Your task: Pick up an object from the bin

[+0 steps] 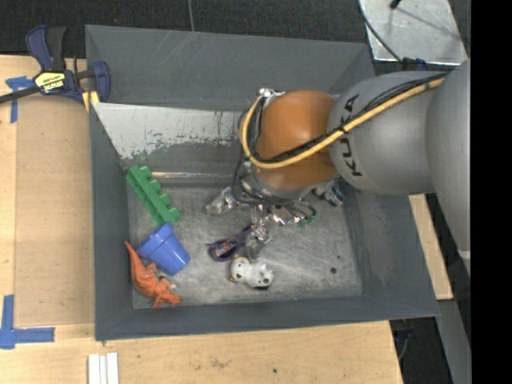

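Note:
My gripper (260, 227) reaches down from under the arm's orange cover into the middle of the bin. Just below and left of it lies a small dark purple thing (224, 249) on the bin floor. A white rounded toy with dark spots (250, 273) sits directly below the gripper's tip, close to it. A crumpled clear, silvery thing (218, 205) lies to the gripper's left. Whether the gripper touches any of these I cannot tell.
A green toothed block (152, 193) lies by the left wall. A blue cup (165, 249) lies on its side, with an orange lizard toy (150, 278) in the near left corner. A small blue-and-white thing (330, 194) peeks out under the arm at right.

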`<move>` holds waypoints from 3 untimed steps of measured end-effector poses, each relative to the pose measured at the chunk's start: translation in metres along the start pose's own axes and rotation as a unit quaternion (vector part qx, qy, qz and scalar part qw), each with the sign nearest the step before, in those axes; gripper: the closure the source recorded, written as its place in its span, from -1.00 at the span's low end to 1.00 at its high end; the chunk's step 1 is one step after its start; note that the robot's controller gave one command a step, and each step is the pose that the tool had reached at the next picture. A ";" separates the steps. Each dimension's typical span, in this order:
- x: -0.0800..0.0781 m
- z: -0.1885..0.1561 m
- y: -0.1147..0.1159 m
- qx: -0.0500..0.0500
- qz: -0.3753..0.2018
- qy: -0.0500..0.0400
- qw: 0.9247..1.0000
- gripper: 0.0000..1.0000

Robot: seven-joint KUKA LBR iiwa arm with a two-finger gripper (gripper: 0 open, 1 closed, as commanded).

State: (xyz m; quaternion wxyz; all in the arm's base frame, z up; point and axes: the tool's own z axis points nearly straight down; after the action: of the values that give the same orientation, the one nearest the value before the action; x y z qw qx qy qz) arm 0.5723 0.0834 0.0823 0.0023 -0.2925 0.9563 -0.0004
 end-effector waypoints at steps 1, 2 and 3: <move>-0.003 0.006 0.007 0.005 -0.036 -0.012 0.999 1.00; -0.001 0.006 0.008 0.004 -0.038 -0.010 0.999 1.00; 0.000 0.002 0.009 0.002 -0.038 -0.005 0.999 1.00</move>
State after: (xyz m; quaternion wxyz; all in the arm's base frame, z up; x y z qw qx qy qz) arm 0.5670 0.0906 0.0803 0.0079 -0.3281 0.9446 -0.0006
